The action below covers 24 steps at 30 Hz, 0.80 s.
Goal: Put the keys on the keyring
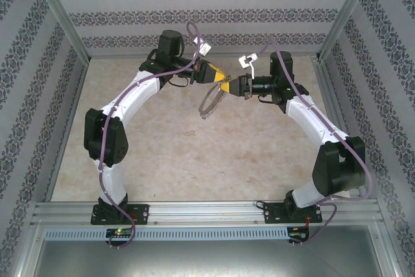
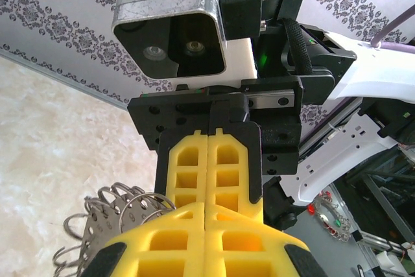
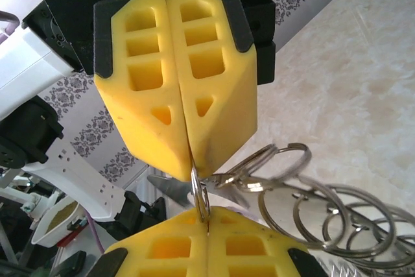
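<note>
Both arms arch inward, tips meeting; left gripper [image 1: 219,76] and right gripper [image 1: 230,87] clenched on the keyring [image 1: 203,107].

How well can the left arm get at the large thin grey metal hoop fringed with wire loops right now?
Probably yes. The left gripper is shut, tip to tip with the shut right gripper, and a wire loop of the grey metal hoop seems pinched where they meet; nothing stands between.
</note>
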Tool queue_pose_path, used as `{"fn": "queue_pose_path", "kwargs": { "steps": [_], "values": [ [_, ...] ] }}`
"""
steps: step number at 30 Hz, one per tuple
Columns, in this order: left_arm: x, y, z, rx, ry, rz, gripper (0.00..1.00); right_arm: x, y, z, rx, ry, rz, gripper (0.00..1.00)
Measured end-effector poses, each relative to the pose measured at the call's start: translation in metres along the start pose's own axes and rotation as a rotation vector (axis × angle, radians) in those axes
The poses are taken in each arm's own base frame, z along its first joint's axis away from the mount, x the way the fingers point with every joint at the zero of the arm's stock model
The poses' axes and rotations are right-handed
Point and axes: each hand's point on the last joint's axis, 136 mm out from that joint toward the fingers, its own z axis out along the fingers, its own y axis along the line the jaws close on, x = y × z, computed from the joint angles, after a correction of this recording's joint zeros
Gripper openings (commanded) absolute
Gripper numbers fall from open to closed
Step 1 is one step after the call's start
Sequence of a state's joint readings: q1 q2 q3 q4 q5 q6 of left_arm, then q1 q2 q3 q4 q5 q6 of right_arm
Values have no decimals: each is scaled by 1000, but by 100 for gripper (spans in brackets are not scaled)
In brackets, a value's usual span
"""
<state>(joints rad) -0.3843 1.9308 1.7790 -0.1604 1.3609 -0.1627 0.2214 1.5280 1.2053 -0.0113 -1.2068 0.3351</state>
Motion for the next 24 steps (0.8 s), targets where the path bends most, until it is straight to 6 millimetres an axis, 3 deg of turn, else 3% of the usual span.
{"fn": "queue_pose_path", "kwargs": {
  "steps": [3,5,8,12,16,20,24],
  "values": [
    [-1,0,0,0,-2,6,0,0,1,1,-1,2,-1,2],
    [-1,0,0,1,-3,8,0,0,0,1,2,0,1,22],
    [-1,-1,1,3,-2,10,0,0,1,2,3,-1,-2,31],
    [0,-1,3,3,-2,11,0,-3,1,-4,15,-14,-8,36],
    [1,-1,4,6,-2,14,0,-7,6,-26,57,-60,-24,43],
    [1,0,4,6,-8,10,0,-18,14,-43,98,-111,-55,43],
    [0,0,4,0,-18,4,0,-25,14,-45,122,-146,-47,43]
  ]
}}
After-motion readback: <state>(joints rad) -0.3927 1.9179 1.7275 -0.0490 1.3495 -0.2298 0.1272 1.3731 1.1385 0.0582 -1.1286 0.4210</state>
